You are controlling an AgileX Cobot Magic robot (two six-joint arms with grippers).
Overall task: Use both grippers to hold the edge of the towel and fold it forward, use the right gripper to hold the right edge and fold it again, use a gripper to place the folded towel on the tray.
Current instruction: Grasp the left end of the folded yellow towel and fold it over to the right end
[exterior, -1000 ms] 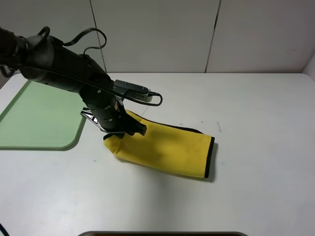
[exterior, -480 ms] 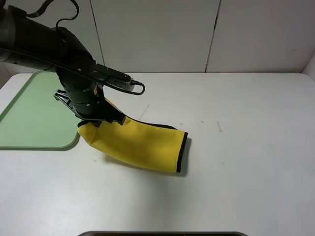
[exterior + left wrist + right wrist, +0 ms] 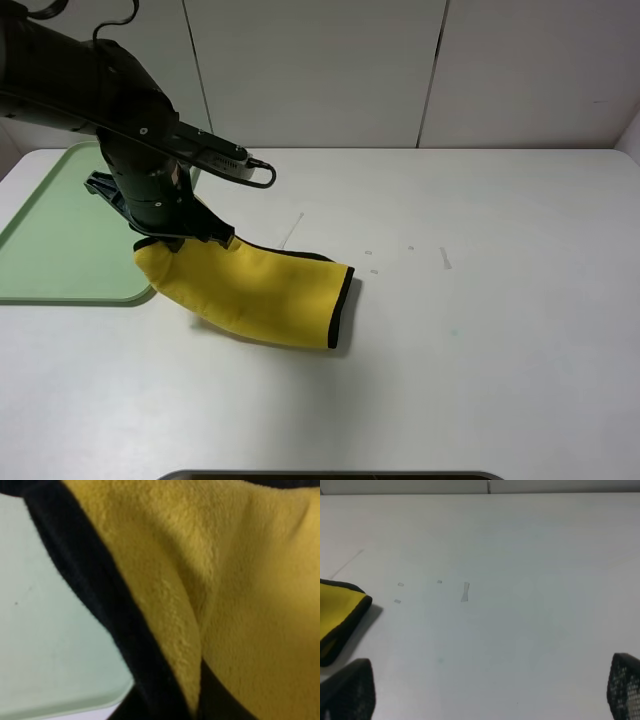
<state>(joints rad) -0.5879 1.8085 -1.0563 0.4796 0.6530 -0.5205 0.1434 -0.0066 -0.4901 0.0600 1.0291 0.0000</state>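
The folded yellow towel (image 3: 255, 295) with a black hem hangs from my left gripper (image 3: 172, 240), which is shut on its left end beside the tray's right edge. The towel's right end trails on the table. In the left wrist view the towel (image 3: 240, 580) fills most of the frame, and the tray (image 3: 45, 645) shows to its left. The green tray (image 3: 60, 235) lies at the table's left. My right gripper (image 3: 485, 692) is open and empty over bare table, and one corner of the towel (image 3: 337, 612) shows in its view. The right arm is out of the exterior view.
The white table (image 3: 480, 300) stretches to the right of the towel, with a few small marks (image 3: 372, 262) on it. A white wall panel (image 3: 320, 70) stands behind the table. A dark object's edge (image 3: 330, 475) shows at the front.
My left gripper has dragged the towel leftward toward the tray over the last second. The towel's left end is now at the tray's right edge.
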